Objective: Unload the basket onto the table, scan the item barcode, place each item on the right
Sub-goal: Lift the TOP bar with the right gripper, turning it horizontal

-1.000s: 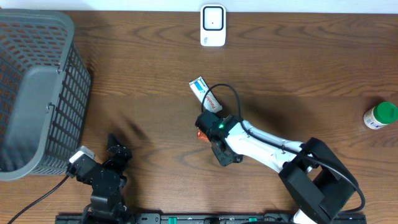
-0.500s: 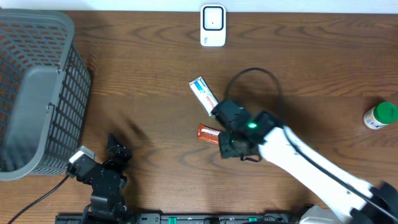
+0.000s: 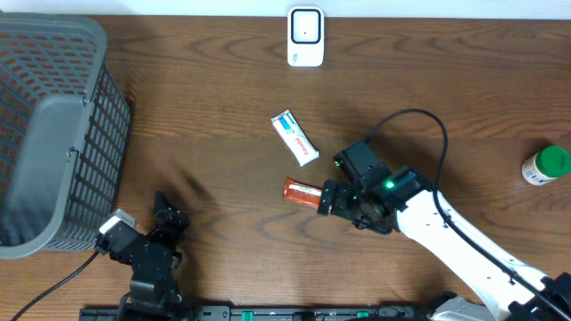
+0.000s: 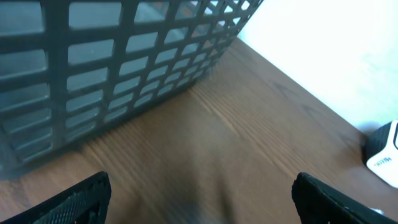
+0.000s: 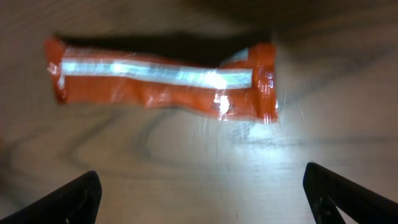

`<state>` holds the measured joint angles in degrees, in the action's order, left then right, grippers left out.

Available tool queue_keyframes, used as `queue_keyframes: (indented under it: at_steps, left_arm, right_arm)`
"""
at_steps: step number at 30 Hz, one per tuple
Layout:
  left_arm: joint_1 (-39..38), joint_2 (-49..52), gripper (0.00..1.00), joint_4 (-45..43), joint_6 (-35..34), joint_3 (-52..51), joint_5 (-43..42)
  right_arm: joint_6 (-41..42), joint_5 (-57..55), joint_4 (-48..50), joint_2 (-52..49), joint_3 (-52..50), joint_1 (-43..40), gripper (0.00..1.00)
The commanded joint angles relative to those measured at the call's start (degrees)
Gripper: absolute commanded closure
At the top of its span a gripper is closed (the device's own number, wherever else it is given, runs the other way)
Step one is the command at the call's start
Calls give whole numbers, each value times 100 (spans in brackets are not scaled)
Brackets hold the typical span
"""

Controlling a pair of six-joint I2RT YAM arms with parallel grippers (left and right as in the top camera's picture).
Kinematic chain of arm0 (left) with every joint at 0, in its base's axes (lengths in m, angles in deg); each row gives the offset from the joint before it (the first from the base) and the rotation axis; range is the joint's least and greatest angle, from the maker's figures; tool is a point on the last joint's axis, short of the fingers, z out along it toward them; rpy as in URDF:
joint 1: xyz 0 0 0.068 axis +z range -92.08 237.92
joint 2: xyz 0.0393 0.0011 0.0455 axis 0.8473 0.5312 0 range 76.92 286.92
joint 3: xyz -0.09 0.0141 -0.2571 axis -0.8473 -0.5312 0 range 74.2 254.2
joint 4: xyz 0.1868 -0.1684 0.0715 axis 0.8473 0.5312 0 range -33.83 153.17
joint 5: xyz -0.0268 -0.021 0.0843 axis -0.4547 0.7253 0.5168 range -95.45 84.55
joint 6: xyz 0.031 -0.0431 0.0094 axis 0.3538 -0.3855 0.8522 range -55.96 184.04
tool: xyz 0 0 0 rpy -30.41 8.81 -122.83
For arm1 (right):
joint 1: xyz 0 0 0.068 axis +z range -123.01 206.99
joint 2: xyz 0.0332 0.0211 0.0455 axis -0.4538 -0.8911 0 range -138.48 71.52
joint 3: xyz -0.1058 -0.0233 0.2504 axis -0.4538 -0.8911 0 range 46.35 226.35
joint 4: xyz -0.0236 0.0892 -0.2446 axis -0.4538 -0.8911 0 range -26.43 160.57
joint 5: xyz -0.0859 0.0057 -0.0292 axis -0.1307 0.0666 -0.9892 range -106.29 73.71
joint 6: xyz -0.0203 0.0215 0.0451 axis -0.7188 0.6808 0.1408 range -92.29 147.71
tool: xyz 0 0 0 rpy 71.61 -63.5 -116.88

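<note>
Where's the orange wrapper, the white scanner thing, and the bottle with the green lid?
Orange shiny plastic wrapper [image 5: 161, 84]: right wrist view, on the middle of its body.
White boxy scanner [image 3: 305, 36]: overhead view, on its front face.
White bottle with green lid [image 3: 555, 160]: overhead view, on the lid.

basket [image 3: 111, 125]: cut by left edge overhead, far side out of frame | green-capped bottle [image 3: 545, 166]: label too small to read | white tube [image 3: 294, 137]: print too small to read | orange packet [image 5: 161, 81]: lettering blurred, unreadable | scanner [image 4: 384, 154]: cut by right edge in left wrist view, blurred | right arm [image 3: 464, 245]: base end cut by lower edge overhead
</note>
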<state>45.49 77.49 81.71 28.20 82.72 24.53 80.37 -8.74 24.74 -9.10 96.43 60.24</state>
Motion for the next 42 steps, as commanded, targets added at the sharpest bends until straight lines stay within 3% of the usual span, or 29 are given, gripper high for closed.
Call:
queue_keyframes:
  at_steps: [1,6,21,22,24,25,28,29,35,42]
  left_arm:
    - [13,-31,7,164,-2,-79,26]
    - [13,-31,7,164,-2,-79,26]
    - [13,-31,7,164,-2,-79,26]
    - [13,-31,7,164,-2,-79,26]
    - [13,-31,7,164,-2,-79,26]
    - [15,-31,7,164,-2,-79,26]
    - [15,-31,6,164,-2,-79,26]
    - [13,-31,7,164,-2,-79,28]
    - [13,-31,7,164,-2,-79,26]
    - [15,-31,7,164,-2,-79,26]
  right_arm:
    - [214,356,481,-13,-487,-280,1]
    - [127,407,1222,-66,-914,-592,1]
    - [175,616,1711,-1541,-916,-649,1]
    - [175,581,1709,-1598,-916,-651,4]
    - [175,470,1687,-1659,-916,-656,23]
    - [173,400,1683,-1663,-916,-656,37]
    - [170,129,1648,-1668,-916,-656,88]
    - [170,50,1646,-1668,-916,-660,99]
    - [-168,-125,1784,-1600,-870,-669,99]
    - [-1517,-407,1508,-581,-400,-671,99]
